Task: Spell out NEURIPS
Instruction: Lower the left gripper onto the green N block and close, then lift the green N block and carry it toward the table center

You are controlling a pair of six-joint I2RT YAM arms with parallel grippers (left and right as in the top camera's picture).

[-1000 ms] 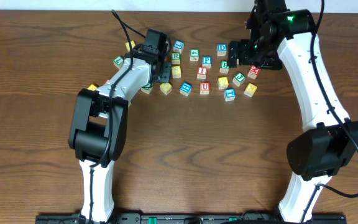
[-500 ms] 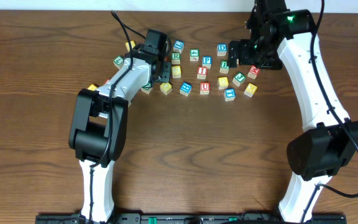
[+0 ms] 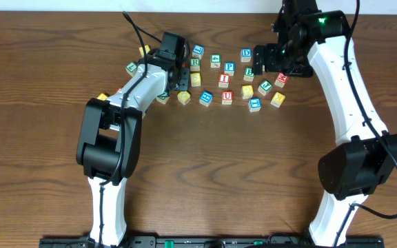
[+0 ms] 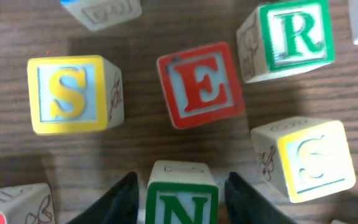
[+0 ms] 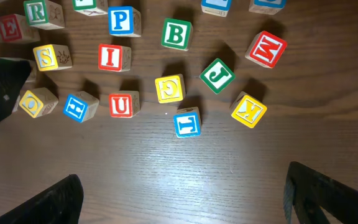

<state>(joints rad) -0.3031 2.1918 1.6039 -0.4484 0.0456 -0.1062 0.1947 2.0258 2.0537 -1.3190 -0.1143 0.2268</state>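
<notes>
Green-lettered N (image 4: 182,208) sits on the desk (image 3: 40,83), flanked closely on both sides by the left pincer (image 4: 180,196); from here I cannot tell whether it is actually squeezing the block. Just beyond the N lie the red E (image 4: 199,84), a yellow S (image 4: 73,93) and the green R (image 4: 291,37). The right pincer (image 5: 185,199) hangs released and empty, to the right of the U (image 5: 122,104), I (image 5: 112,57) and P (image 5: 122,20).
</notes>
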